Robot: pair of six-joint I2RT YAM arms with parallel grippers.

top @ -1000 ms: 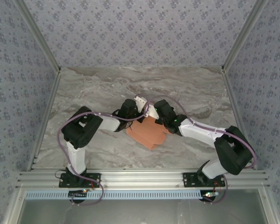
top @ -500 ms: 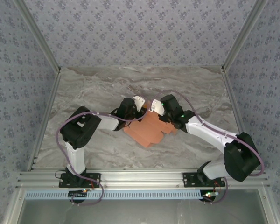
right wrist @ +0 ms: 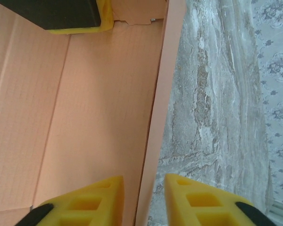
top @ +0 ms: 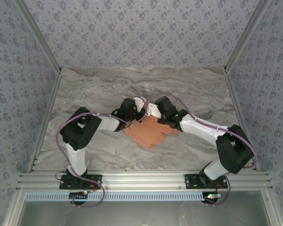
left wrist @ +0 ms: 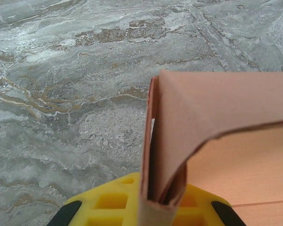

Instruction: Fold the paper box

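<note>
The salmon-orange paper box (top: pixel 148 133) lies partly folded at the table's middle, between both arms. My left gripper (top: pixel 140 106) is at its far edge. In the left wrist view that gripper (left wrist: pixel 162 188) is shut on an upright, doubled-over flap of the paper box (left wrist: pixel 226 108). My right gripper (top: pixel 153 109) sits just right of it. In the right wrist view this gripper (right wrist: pixel 144 181) is open and straddles a raised side wall (right wrist: pixel 167 70), with the box floor (right wrist: pixel 99 94) to the left. The left gripper's finger (right wrist: pixel 61 14) shows at the far end.
The marble-patterned table (top: pixel 99 89) is enclosed by patterned walls on three sides. An aluminium rail (top: pixel 146 179) runs along the near edge by the arm bases. Bare tabletop lies left, right and behind the box.
The right arm swung out to the right, then came back left toward the box's far edge. The box shifted slightly left. The left gripper closed on the flap.
</note>
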